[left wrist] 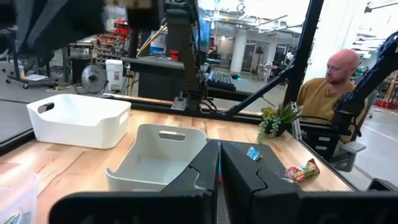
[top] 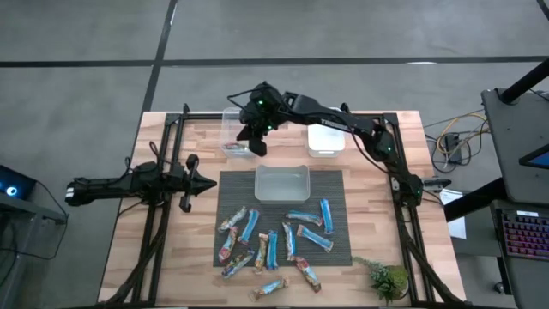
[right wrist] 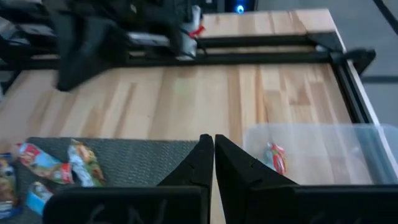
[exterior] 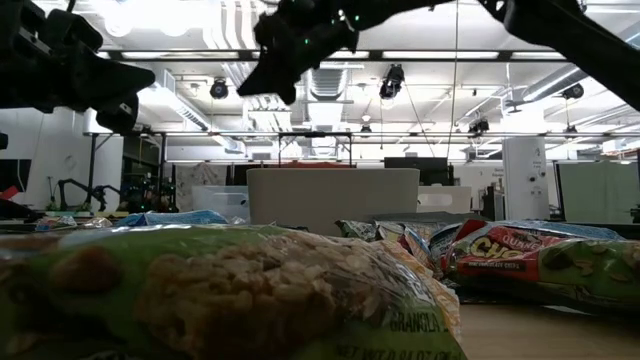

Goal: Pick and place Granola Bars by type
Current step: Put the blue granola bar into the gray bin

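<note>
- Right gripper (top: 256,142) hovers with fingers pressed together, empty, just above the clear tub (top: 232,129); one red-wrapped bar (right wrist: 276,157) lies inside.
- Remaining granola bars (top: 273,245) lie well away from it on the dark mat (top: 334,184).
- Best to rise clear before swinging back.
- Left gripper (top: 202,182) waits closed, empty.

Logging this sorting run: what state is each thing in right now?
Right hand: shut, empty, above the clear tub.
Left hand: shut, empty, waiting at the mat's left edge.
Clear tub: one red-wrapped bar inside.
Mat tub: empty.
Remaining bars: unsorted on the mat.
</note>
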